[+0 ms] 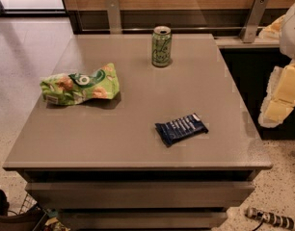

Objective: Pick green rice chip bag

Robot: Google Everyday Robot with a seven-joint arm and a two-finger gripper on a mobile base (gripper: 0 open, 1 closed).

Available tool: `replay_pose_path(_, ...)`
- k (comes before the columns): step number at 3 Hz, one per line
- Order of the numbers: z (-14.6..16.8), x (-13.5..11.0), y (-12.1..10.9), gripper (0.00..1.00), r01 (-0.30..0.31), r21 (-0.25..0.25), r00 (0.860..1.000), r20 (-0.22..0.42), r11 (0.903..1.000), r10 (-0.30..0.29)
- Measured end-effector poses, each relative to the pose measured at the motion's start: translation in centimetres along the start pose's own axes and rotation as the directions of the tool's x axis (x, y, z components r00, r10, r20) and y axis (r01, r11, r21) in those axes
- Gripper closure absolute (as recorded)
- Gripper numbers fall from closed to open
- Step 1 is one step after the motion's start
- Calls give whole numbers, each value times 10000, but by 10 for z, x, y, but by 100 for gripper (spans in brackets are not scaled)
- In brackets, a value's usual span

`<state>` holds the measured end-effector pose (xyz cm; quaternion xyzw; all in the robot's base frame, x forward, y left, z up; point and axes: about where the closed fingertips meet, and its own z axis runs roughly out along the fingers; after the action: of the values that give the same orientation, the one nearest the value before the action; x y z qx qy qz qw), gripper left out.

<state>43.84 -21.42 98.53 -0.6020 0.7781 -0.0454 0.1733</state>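
While the green rice chip bag (pixel 80 86) lies untouched near the counter's (pixel 138 105) left edge, the gripper (pixel 278 100) hangs off the right edge, well apart, wide open; the whole pick seems undone.

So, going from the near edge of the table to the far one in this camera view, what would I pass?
Dark blue flat wrapper → light green wrinkly foil chip bag → green drink can. The robot's hand is off to the right, beside the grey table, not over it.
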Motion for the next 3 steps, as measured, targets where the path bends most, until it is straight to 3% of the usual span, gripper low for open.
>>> replay_pose_path(1,0,-3,-3,0,48,82,9999,102,10000,-49)
replay_pose_path(2,1,-23,-23,0,302,467,9965,761,9985,-337)
replay_pose_path(3,5,-68,-66,0,275,1350,9688,2406,9905,-596)
